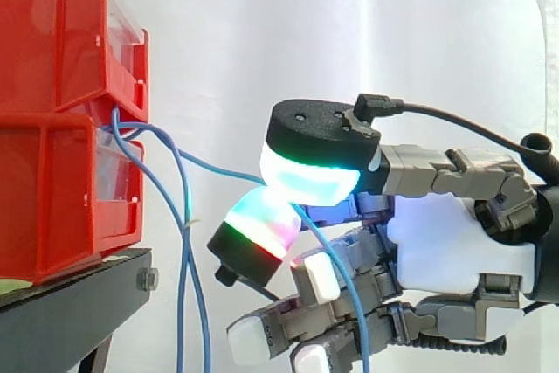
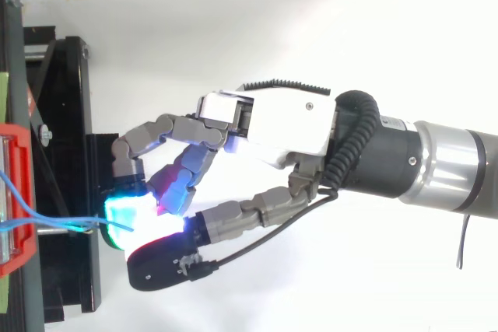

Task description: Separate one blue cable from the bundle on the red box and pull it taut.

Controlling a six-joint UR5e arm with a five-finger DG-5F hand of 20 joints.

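Where two glowing fingertips [image 1: 307, 177] of the hand [image 1: 454, 246] meet at frame centre, they pinch one blue cable [image 1: 214, 169], which runs up-left to the stacked red bins [image 1: 61, 50]. Other blue cables [image 1: 184, 286] hang just before the bins' front, left of the hand. Bins sit on a black stand [image 1: 70, 312], lower left; white curtain [image 1: 367, 24] behind.

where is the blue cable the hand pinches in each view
Side view: the blue cable slants from the red bin at left down to the hand at centre.
Top view: the blue cable runs level at lower left, from bin to hand.
Shared landmark: the red bin, where it starts.
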